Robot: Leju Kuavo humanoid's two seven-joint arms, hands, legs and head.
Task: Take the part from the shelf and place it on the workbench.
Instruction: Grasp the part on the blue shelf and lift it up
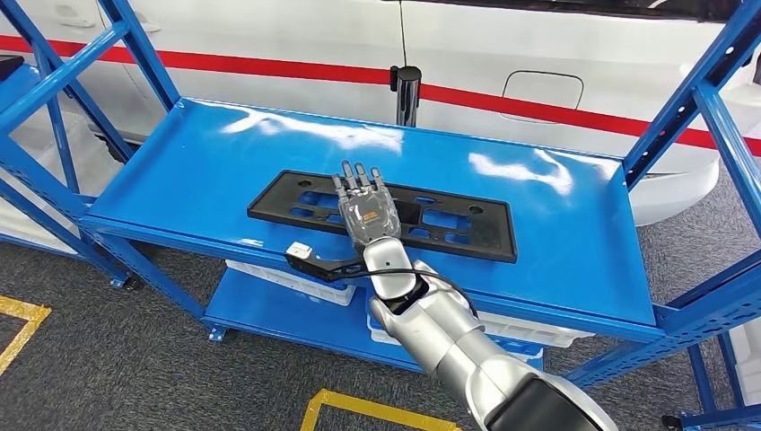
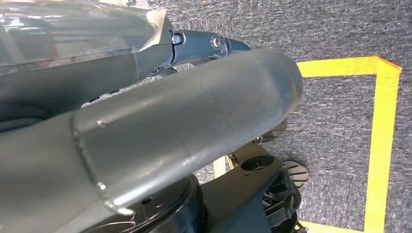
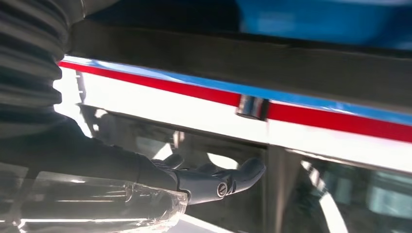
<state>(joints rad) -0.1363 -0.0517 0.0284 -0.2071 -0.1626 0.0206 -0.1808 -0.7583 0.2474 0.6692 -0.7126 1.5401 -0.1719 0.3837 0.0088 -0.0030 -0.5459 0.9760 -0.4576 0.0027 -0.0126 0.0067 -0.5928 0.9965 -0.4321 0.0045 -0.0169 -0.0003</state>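
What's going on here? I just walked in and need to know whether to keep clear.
A humanoid robot is reaching with its right robot hand over a long black plastic part that lies flat on the top level of a blue shelf. The fingers are stretched out flat above the part's middle, and no grip is visible yet. The left robot hand hangs low over the grey carpet with yellow floor tape. A white vehicle and a red barrier belt are behind the shelf.
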